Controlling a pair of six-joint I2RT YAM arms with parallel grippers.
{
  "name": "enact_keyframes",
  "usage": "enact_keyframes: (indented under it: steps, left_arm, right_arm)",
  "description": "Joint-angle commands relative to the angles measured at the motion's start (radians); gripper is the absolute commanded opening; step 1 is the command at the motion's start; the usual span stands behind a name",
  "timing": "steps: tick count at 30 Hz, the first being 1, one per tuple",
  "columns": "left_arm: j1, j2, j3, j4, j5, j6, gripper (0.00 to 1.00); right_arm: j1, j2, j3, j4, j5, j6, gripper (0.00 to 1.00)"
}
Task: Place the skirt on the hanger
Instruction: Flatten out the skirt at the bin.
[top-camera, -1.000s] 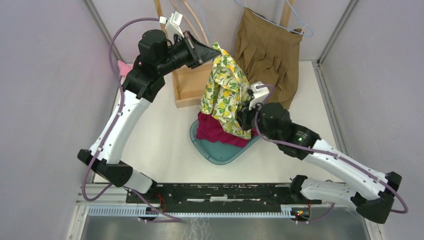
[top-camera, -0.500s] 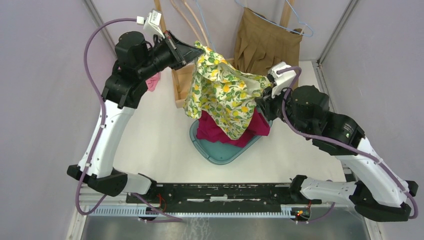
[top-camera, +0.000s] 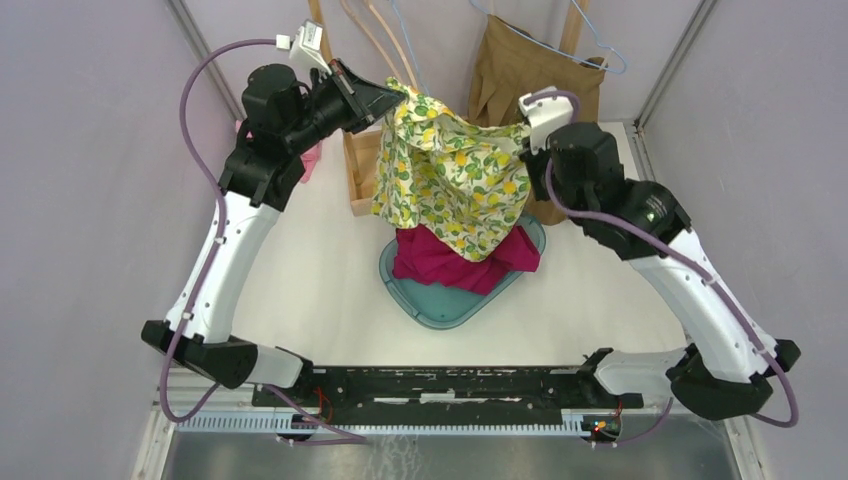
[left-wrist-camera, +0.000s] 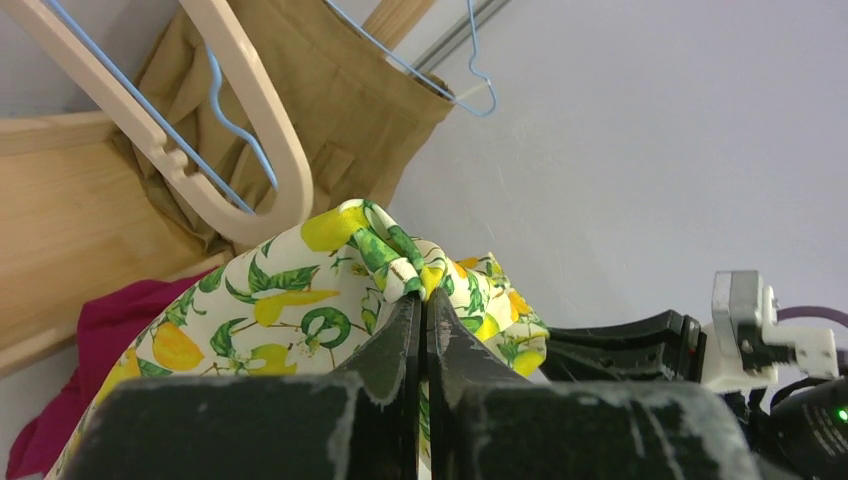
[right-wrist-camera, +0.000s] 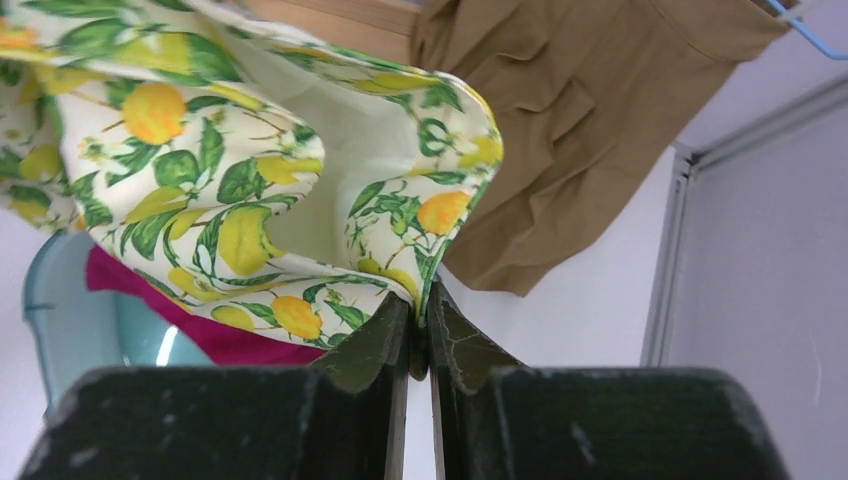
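- Skirt (top-camera: 445, 175), lemon-print, hangs spread in the air between both arms. It is above the teal basin (top-camera: 440, 312) and the magenta garment (top-camera: 430, 260) lying in it.
- Left gripper (left-wrist-camera: 422, 305) is clenched on a bunched fold of the skirt's upper edge, just below a cream hanger (left-wrist-camera: 265, 105). This is judged to anchor one end of the waistband close to the target.
- Right gripper (right-wrist-camera: 419, 310) is pinched tight on the opposite edge, in front of the brown skirt (top-camera: 520, 80) hung at the back. The outward hold appears meant to stretch the waistband open.
- Hanger is not yet inside the skirt, so hanging is judged not yet done.
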Motion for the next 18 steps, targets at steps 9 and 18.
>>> enact_keyframes:
  steps: [9,18]
  left_arm:
    - [0.062,0.096,0.090,0.373,0.080,-0.051,0.03]
    - [0.063,-0.303,-0.569,0.475,-0.032,-0.004,0.07]
  right_arm:
    - [-0.263,0.217,0.441,-0.018,-0.158,-0.014,0.15]
    - [-0.264,-0.006,-0.031,0.102,-0.252,0.054,0.15]
